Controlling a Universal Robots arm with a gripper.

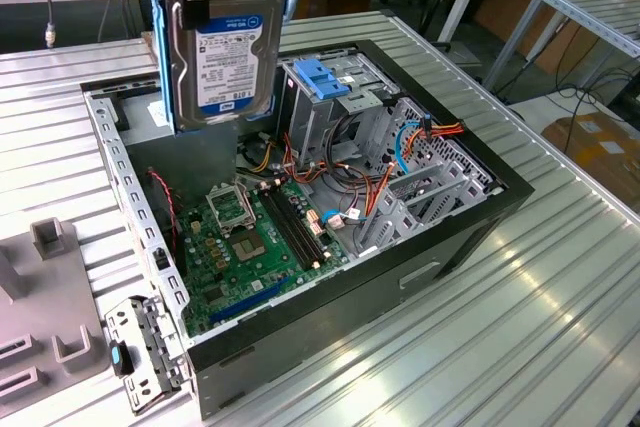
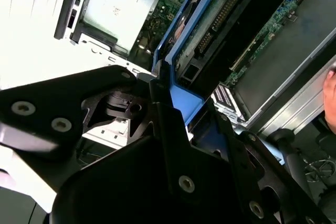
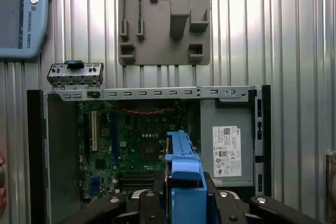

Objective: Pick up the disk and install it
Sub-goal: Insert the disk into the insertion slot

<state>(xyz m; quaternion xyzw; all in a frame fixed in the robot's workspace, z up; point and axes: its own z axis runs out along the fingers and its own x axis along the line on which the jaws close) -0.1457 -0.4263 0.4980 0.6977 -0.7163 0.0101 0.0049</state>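
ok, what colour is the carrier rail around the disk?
Bright blue carrier rail, framing the grey disk. It shows best in the first wrist view.

Bright, even light from overhead fills the exterior view: the ribbed metal worktop (image 1: pixel 560 277) carries soft streaks of glare, the computer case (image 1: pixel 400 287) holds moderate shadow inside, and the label on the disk (image 1: pixel 225 47) shines pale. In the second wrist view one corner is blown out to white, probably the worktop, while the black claw (image 2: pixel 178 98) close to the lens is dark and out of focus. The first wrist view is evenly lit, with glare bands along the worktop's ribs.
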